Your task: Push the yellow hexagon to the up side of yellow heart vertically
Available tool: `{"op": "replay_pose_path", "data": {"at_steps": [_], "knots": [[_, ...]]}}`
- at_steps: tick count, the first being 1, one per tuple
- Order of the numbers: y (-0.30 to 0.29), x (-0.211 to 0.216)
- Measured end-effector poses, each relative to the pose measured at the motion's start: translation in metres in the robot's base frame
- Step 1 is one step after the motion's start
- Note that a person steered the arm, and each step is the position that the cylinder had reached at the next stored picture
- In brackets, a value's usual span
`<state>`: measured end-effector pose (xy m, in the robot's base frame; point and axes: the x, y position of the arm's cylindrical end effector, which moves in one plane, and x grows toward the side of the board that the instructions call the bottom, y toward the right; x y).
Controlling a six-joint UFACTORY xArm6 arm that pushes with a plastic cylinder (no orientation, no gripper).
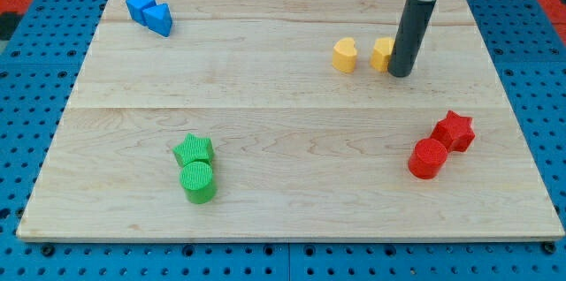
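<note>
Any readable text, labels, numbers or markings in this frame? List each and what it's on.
None: no text, label, brand, number or sign shows anywhere in the camera view.
The wooden board is plain.
The blocks are unmarked: yellow heart, yellow hexagon, blue blocks, green star, green cylinder, red star, red cylinder.
My tip, just right of the yellow hexagon, carries no marking either.

The wooden board (292, 140) carried a yellow hexagon (382, 53) touching my tip (400, 74) on the view's left, a yellow heart (345, 55) beyond it, and blue, green and red pairs farther off.
</note>
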<state>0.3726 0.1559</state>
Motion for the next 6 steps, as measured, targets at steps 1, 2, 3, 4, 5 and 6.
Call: {"op": "replay_pose_path", "data": {"at_steps": [1, 2, 3, 4, 5, 6], "knots": [[-0.027, -0.019], [-0.033, -0.045], [-0.033, -0.081], [-0.038, -0.111], [-0.006, -0.127], [-0.075, -0.146]]}}
